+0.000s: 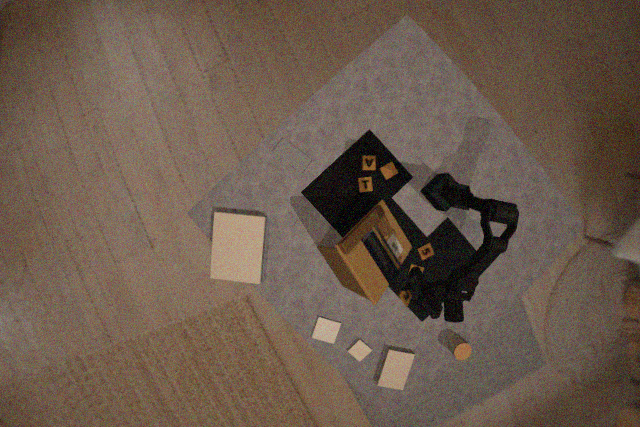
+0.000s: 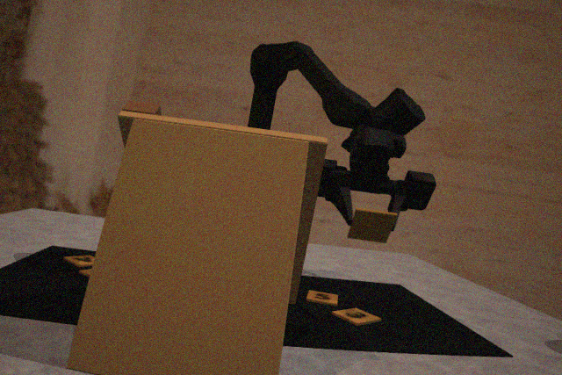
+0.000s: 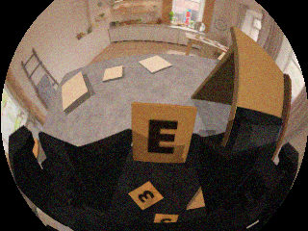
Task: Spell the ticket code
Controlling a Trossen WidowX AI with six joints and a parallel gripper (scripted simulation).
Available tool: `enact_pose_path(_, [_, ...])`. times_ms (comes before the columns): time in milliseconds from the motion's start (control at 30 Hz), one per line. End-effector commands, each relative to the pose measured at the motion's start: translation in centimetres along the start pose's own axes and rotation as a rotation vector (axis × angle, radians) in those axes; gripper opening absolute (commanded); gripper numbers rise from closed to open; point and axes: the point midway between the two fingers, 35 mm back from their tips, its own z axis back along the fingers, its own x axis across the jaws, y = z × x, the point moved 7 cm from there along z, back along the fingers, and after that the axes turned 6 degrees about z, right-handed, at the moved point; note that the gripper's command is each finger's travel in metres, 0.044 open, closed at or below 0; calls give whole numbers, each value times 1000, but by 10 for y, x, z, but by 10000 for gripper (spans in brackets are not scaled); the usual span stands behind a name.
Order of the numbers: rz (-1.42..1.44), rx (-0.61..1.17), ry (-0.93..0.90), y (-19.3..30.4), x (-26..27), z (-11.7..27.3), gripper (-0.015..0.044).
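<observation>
My gripper (image 2: 371, 224) (image 3: 162, 137) is shut on the E tile (image 2: 371, 231) (image 3: 144, 122), held upright above the right black mat (image 2: 421, 320). Below, a tile marked like a 3 (image 3: 145, 194) and an S tile (image 1: 425, 251) (image 3: 166, 218) lie on that mat; a tile corner (image 3: 197, 200) shows beside them. A T tile (image 1: 365, 184), a tile like a V or inverted A (image 1: 368, 162) and a tile with an unclear face (image 1: 388, 170) lie on the other black mat (image 1: 330, 195). The ticket (image 1: 395, 246) is inside the wooden housing (image 1: 356, 267) (image 2: 195, 234) (image 3: 260, 72); its print is unreadable. The rail's contents are unclear.
The tall housing stands between the mats and hides much in the exterior view. Pale blocks (image 1: 326, 329) (image 1: 359, 350) (image 1: 396, 369) and an orange-topped cylinder (image 1: 462, 351) stand near the counter's lower side. A larger pale block (image 1: 237, 246) is at the left.
</observation>
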Motion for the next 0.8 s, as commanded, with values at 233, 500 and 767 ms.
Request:
enact_pose_path(233, [4,2,-4,2,-7,0,0])
enact_pose_path(500, [5,2,-4,2,-11,1,0])
enact_pose_path(767, [5,2,-3,2,-15,1,0])
